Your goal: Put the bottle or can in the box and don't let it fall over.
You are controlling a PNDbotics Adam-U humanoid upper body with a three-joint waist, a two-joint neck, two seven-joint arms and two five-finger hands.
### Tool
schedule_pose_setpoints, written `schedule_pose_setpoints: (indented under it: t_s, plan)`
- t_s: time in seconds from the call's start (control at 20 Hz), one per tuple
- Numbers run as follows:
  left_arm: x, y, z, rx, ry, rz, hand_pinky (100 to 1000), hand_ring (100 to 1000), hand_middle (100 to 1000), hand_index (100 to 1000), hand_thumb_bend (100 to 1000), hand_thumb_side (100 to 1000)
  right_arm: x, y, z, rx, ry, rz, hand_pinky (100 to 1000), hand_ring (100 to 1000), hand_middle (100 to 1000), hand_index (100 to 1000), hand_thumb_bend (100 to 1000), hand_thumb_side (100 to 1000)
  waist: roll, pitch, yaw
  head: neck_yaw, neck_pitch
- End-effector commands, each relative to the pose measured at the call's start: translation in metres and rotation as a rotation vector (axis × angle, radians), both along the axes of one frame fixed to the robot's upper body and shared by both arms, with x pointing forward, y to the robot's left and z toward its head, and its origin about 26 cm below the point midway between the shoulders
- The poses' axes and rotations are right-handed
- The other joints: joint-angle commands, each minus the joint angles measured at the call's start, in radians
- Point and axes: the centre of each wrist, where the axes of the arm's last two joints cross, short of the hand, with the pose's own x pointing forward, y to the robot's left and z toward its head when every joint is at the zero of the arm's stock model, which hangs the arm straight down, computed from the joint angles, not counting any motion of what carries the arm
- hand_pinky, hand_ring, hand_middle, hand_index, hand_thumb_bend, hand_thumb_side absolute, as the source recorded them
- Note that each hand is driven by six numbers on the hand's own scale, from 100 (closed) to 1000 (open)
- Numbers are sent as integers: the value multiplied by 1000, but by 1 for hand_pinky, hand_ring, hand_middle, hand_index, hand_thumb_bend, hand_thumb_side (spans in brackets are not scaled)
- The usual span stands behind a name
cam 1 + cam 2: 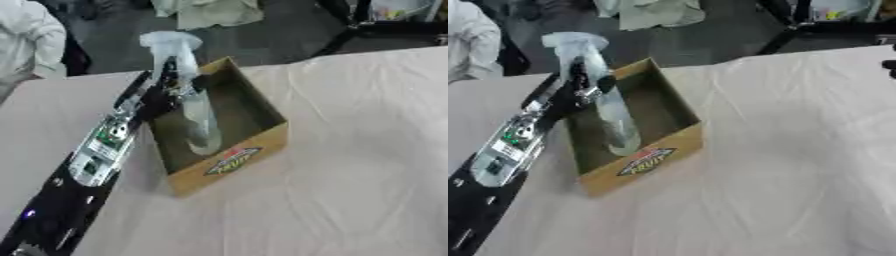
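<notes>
- Table (350,150) under a pale cloth, dark floor behind.
- Cardboard box (229,167) sits open near the far edge.
- Left hand (162,92) has its fingers open at the clear bottle (199,120) up by the neck.
- Bottle's upright-ish inside the box, base looks down on the bottom, hard to say.
- Placing step; next is backing the hand off gently so it doesn't tip.

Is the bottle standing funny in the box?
A bit. The clear spray bottle leans instead of standing straight, its bottom down inside the cardboard box. The left hand is at its neck with open fingers. Nothing looks spilled.
</notes>
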Motion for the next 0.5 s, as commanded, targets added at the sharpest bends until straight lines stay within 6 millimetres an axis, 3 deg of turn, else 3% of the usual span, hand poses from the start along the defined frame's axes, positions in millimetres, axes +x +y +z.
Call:
schedule_pose_setpoints:
  t_s: [0.05, 0.5]
  plan:
    - [-4, 14, 16, 4, -45, 27, 955, 903, 861, 840, 614, 668, -4, -8, 13, -9, -32, -12, 870, 744, 786, 845, 100, 768, -7, -33, 4, -3, -9]
    - [-9, 24, 14, -1, -51, 46, 949, 898, 856, 834, 604, 671, -4, -9, 13, -4, -33, -14, 871, 746, 787, 845, 100, 768, -14, -33, 12, -4, -10]
